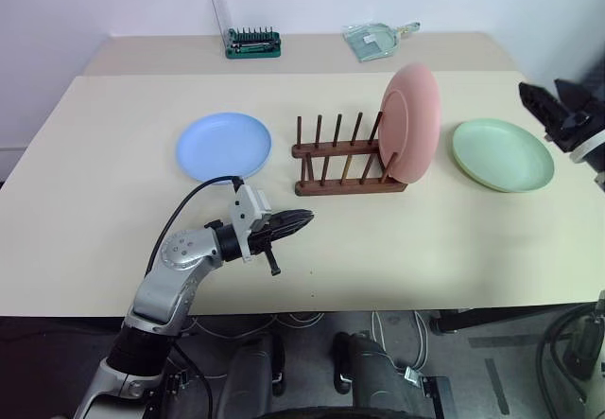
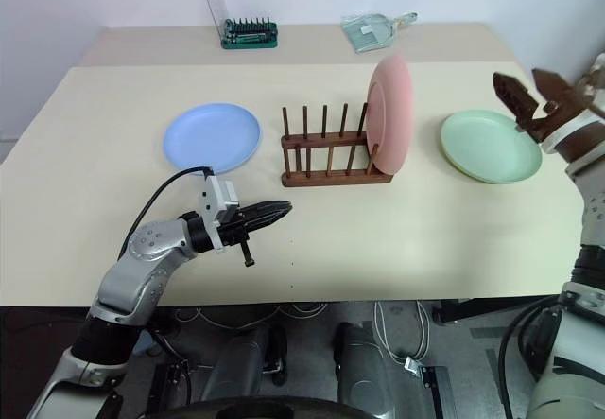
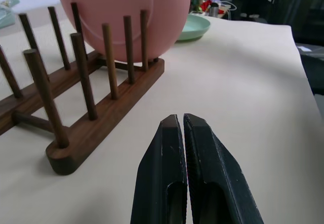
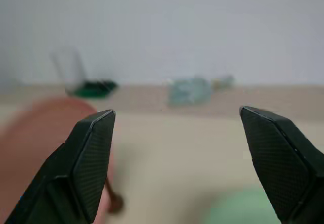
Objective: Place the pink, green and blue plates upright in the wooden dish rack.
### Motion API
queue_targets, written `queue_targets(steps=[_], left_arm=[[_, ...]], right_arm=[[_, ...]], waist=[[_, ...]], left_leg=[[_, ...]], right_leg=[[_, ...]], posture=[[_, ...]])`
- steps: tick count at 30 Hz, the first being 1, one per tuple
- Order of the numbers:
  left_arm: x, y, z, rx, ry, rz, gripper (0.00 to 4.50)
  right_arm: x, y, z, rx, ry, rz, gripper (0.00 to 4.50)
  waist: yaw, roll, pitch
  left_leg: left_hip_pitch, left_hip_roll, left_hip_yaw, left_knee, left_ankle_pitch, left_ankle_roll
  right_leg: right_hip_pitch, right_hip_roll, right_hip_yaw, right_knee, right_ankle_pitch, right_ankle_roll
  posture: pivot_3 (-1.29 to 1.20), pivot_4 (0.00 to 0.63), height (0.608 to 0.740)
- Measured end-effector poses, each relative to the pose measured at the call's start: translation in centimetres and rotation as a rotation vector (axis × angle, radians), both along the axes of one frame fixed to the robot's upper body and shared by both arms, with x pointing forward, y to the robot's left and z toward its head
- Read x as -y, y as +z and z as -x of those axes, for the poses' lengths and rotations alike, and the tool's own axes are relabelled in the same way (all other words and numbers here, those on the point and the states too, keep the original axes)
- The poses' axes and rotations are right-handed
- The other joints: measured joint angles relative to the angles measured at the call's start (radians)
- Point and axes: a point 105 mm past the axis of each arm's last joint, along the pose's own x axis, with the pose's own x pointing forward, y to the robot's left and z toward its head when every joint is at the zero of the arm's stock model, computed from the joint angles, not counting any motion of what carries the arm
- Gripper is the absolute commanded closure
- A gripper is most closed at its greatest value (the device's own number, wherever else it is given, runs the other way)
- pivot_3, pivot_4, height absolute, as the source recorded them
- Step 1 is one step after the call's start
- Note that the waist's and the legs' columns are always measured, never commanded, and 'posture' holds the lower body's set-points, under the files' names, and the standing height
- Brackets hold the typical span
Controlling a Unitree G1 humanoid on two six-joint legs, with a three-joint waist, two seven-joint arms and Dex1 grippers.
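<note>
The wooden dish rack (image 1: 345,159) sits near the middle of the cream surface (image 1: 113,211), its two base rails running side to side — the long axis lies from nine o'clock to three o'clock as the head camera sees it — with thin pegs standing straight up from each rail. The pink plate (image 1: 412,123) stands on edge in the slot at the rack's three o'clock end, its face turned toward the nine o'clock side and its rim leaning slightly against the pegs; the other slots hold nothing.

The blue plate (image 1: 224,145) lies flat on the surface at nine o'clock from the rack, just beside the rail ends. The green plate (image 1: 501,154) lies flat at three o'clock from the rack, a little apart from the pink plate.

The left gripper (image 1: 295,220) hangs low over the surface at about seven o'clock from the rack, pointing level toward it; its fingers (image 3: 172,173) are pressed together with nothing between them. The right gripper (image 2: 529,97) hovers above the far three o'clock edge of the green plate — its fingers (image 4: 91,148) stand wide apart and hold nothing.

At the back of the surface, around eleven o'clock from the rack, stands a green tray of screwdriver bits (image 1: 252,43) with its clear lid raised; a clear plastic packet (image 1: 373,39) lies around twelve o'clock.
</note>
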Motion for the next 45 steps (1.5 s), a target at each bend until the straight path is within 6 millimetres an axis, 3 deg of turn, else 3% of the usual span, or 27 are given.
queue_targets(steps=[3, 5, 8, 14, 17, 23, 29, 30, 32, 37, 39, 43, 45], left_arm=[[0.4, 0.5, 0.0, 0.015, -0.02, 0.014, 4.38], [0.6, 0.9, 0.0, 0.022, -0.036, 0.027, 4.38], [0.7, 0.9, 0.0, 0.023, -0.04, 0.028, 4.38], [0.7, 0.8, 0.3, 0.016, -0.036, 0.034, 4.38], [0.7, 0.9, 0.4, 0.019, -0.032, 0.036, 4.38], [0.4, 0.4, 0.6, 0.002, -0.023, 0.033, 4.38], [0.4, 0.4, 0.6, 0.003, -0.023, 0.033, 4.38], [0.5, 0.4, 0.6, 0.004, -0.023, 0.033, 4.38], [0.5, 0.5, 0.6, 0.004, -0.024, 0.033, 4.38], [0.8, 0.8, 0.5, 0.015, -0.034, 0.034, 4.38], [1.1, 0.9, 0.4, 0.011, -0.043, 0.034, 4.38], [1.3, 0.8, 0.5, 0.003, -0.047, 0.032, 4.38], [1.3, 0.8, 0.4, 0.003, -0.047, 0.032, 4.38]], right_arm=[[1.1, -6.1, -1.1, -0.2, -0.096, 0.449, 0.52], [1.2, -10.1, -1.5, -0.312, -0.087, 0.608, 0.52], [1.4, -13.6, -1.6, -0.396, -0.068, 0.76, 0.52], [1.3, -14.2, -2.9, -0.374, -0.101, 0.853, 0.52], [1.5, -14.3, -3.2, -0.371, -0.122, 0.875, 1.34], [1.6, -15.1, -3.0, -0.383, -0.121, 0.878, 4.42], [1.7, -14.9, -2.7, -0.357, -0.14, 0.892, 4.47], [1.8, -14.5, -2.7, -0.337, -0.16, 0.896, 4.47], [2.0, -11.9, -2.9, -0.24, -0.225, 0.91, 4.47], [0.1, 1.3, -2.2, 0.182, -0.342, 0.856, 4.47], [-1.8, 5.0, -1.4, 0.31, -0.316, 0.812, 4.47], [-6.1, 8.4, 0.3, 0.433, -0.124, 0.62, 4.47], [-9.4, 9.1, 1.6, 0.452, 0.088, 0.48, 4.47]], waist=[[-0.004, 0.0, 0.0], [-0.007, 0.001, 0.0], [-0.015, 0.001, 0.0], [-0.02, 0.001, 0.0], [-0.019, 0.001, 0.0], [-0.016, 0.001, 0.0], [-0.017, 0.001, 0.0], [-0.017, 0.001, 0.0], [-0.017, 0.004, 0.002], [-0.018, 0.006, 0.003], [-0.017, 0.006, 0.003], [-0.016, 0.006, 0.003], [-0.016, 0.006, 0.003]], left_leg=[[0.002, 0.0, 0.0, 0.0, 0.0, 0.0], [0.001, 0.0, 0.0, 0.0, 0.0, 0.0], [0.001, 0.0, 0.0, 0.0, 0.0, 0.0], [0.003, 0.0, 0.001, 0.001, 0.001, 0.0], [0.003, 0.0, 0.001, 0.001, 0.001, 0.0], [0.003, 0.0, 0.001, 0.001, 0.001, 0.0], [0.003, 0.0, 0.001, 0.001, 0.001, 0.0], [0.003, 0.0, 0.001, 0.001, 0.001, 0.0], [0.003, 0.0, 0.001, 0.001, 0.001, 0.0], [0.004, 0.001, 0.001, 0.001, 0.001, 0.0], [0.004, 0.001, 0.001, 0.001, 0.001, 0.0], [0.003, 0.001, 0.001, 0.001, 0.001, 0.0], [0.003, 0.001, 0.001, 0.001, 0.001, 0.0]], right_leg=[[0.001, 0.0, 0.0, 0.0, -0.001, 0.002], [0.001, 0.0, 0.0, 0.0, -0.001, 0.002], [0.001, 0.0, 0.0, 0.0, -0.001, 0.001], [0.002, 0.001, 0.001, 0.002, -0.001, 0.002], [0.003, 0.001, 0.001, 0.002, -0.001, 0.002], [0.003, 0.001, 0.001, 0.002, 0.0, 0.001], [0.003, 0.001, 0.001, 0.002, 0.0, 0.001], [0.003, 0.001, 0.001, 0.002, 0.0, 0.001], [0.002, 0.001, 0.001, 0.002, 0.0, 0.002], [0.002, 0.002, 0.002, 0.002, 0.0, 0.003], [0.002, 0.002, 0.002, 0.002, -0.001, 0.003], [0.002, 0.001, 0.002, 0.002, 0.001, 0.001], [0.002, 0.001, 0.002, 0.002, 0.002, -0.001]], posture=[[0.0, 0.15, 0.74], [0.0, 0.15, 0.74], [0.0, 0.15, 0.74], [0.0, 0.15, 0.74], [0.0, 0.15, 0.74], [0.0, 0.15, 0.74], [0.0, 0.15, 0.74], [0.0, 0.15, 0.74], [0.0, 0.15, 0.74], [0.0, 0.15, 0.74], [0.0, 0.15, 0.74], [0.0, 0.15, 0.74], [0.0, 0.15, 0.74]])
